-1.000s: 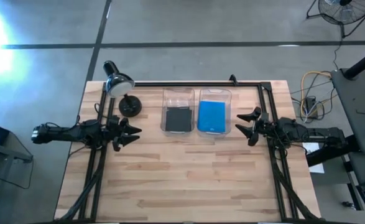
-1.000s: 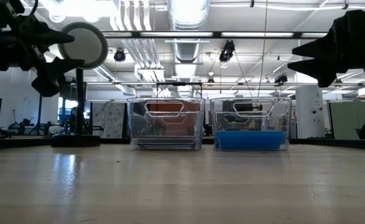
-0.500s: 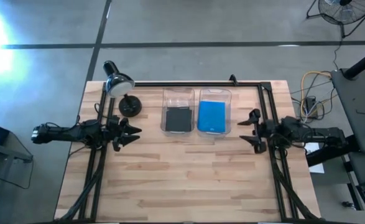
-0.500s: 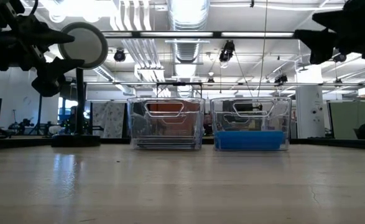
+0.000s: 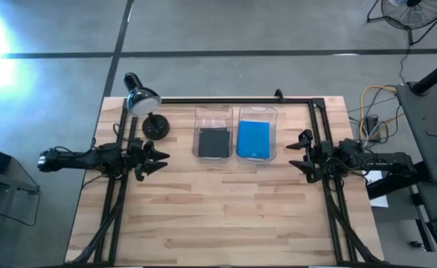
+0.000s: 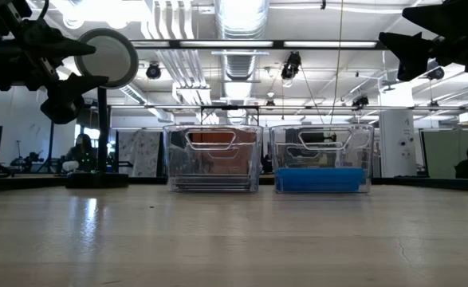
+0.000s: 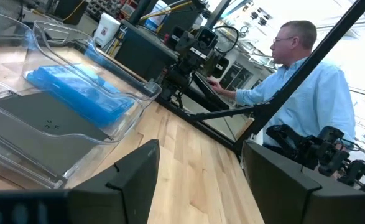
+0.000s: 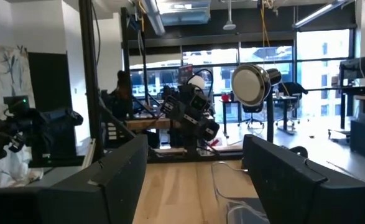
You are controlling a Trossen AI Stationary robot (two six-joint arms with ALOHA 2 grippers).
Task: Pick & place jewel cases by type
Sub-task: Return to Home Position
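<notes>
Left claw (image 5: pixel 161 157): held above the left edge of the light wooden table (image 5: pixel 225 216), pointing inward. Its fingers (image 7: pixel 135 180) are spread apart and nothing is gripped.

Right claw (image 5: pixel 298 147): held above the opposite table edge, facing the left claw. Its fingers (image 8: pixel 117 177) are likewise parted and nothing is held.

Between the two claws, a little toward the table's far side, two clear plastic bins are set side by side. In the bin nearer the left claw (image 5: pixel 213 111) a stack of flat dark grey jewel cases (image 5: pixel 214 142) is seen lying on the floor of the bin. In the bin nearer the right claw (image 5: pixel 257 111) a stack of translucent blue jewel cases (image 5: pixel 253 139) is seen, also lying flat. From table height both stacks are confirmed low in their bins.

Just beyond the left claw, toward the far edge, a black desk lamp with a round silver head (image 5: pixel 141 99) is placed, its base near the dark-case bin.

Past the right claw, off the table, a person in a light blue shirt (image 7: pixel 306 93) is seen standing behind the black frame.
</notes>
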